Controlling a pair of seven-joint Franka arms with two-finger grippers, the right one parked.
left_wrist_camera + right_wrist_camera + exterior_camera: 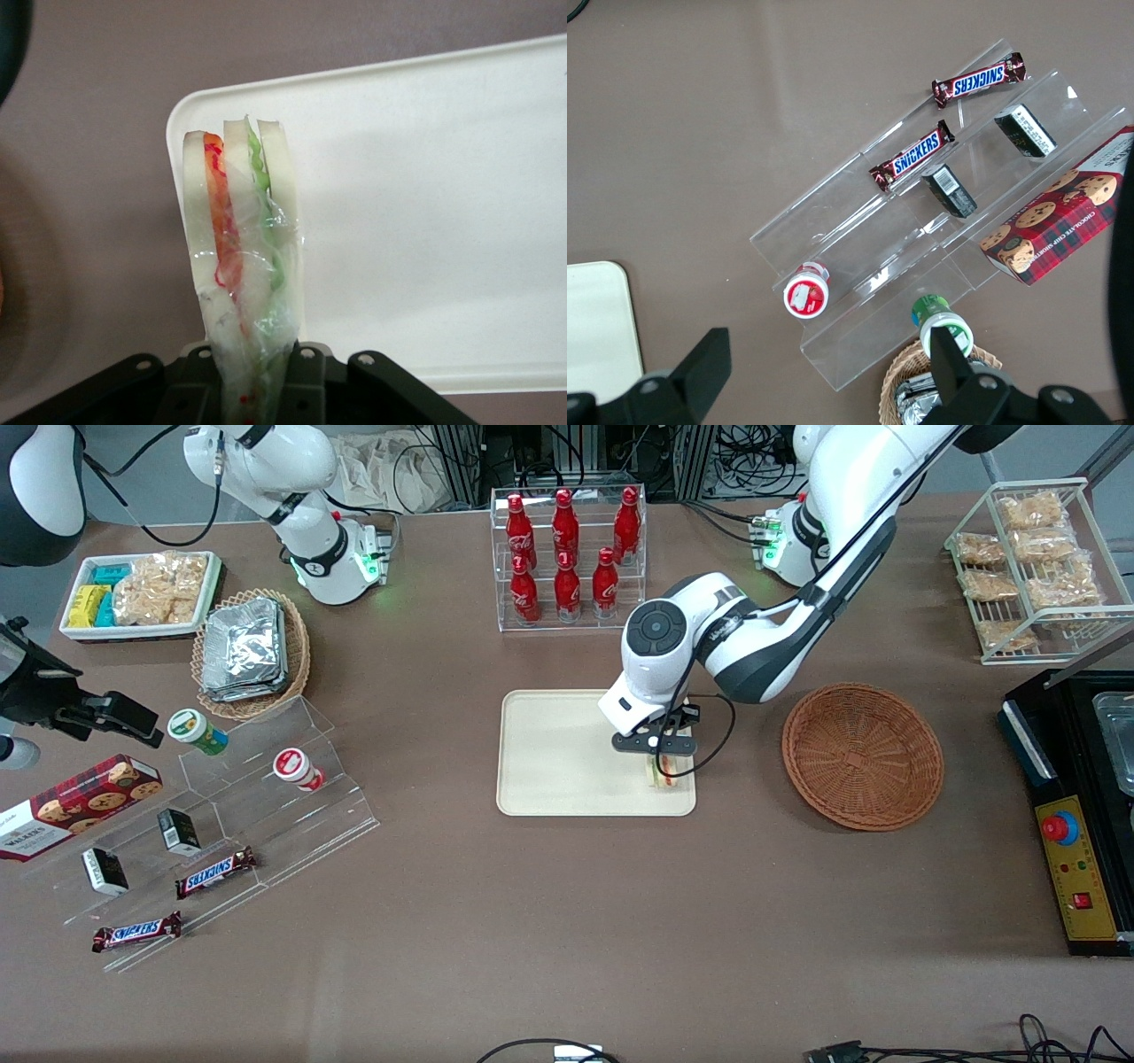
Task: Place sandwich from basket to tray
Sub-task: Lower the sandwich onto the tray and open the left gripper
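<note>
Your gripper is clamped on the sandwich, pinching it at the narrow end of the wedge. In the left wrist view the sandwich runs straight out from between the jaws, long axis pointing away from the gripper, layers on edge: pale bread outside, orange-red filling beside one slice, green beside the other.

Position: the sandwich is over the tray, at the corner nearest the front camera on the basket side. The wrist view agrees: the wide end of the wedge sits just inside a rounded corner of the tray, with bare brown surface right beside it. The basket is empty and stands well apart from the tray, toward the working arm's end.

What matters for you now: the margin to the tray rim is thin on two sides. The wedge's long axis looks roughly parallel to one tray edge, so if it tips sideways on release it could land on the rim or off it. I'd nudge toward the tray centre before you let go.

Can't tell from either view whether the sandwich's lower edge already touches the tray or hangs just above it. Check height before you release.

Transfer looks nearly done; only set-down and release are left.
</note>
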